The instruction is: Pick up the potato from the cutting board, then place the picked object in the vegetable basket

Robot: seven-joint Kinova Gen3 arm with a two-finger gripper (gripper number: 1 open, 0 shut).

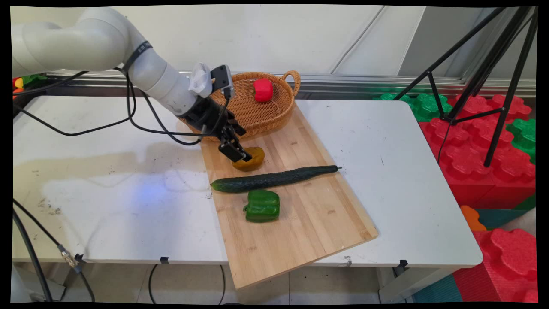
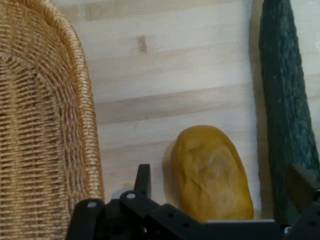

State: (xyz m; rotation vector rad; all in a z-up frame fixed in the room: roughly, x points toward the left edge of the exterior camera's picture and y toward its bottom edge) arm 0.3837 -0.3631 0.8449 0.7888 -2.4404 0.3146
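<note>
Straddling the yellow pepper [image 1: 250, 159] at frame centre-left, my end effector [image 1: 235, 152] gapes wide; it looks light, smooth, best gripped across its middle.

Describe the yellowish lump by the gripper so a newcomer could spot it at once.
Find the wooden cutting board lying across the white table. At its far end, between the wicker basket and the long dark cucumber, sits the mustard-yellow lump under the gripper. It is the board's only yellow item; the others are green.
</note>
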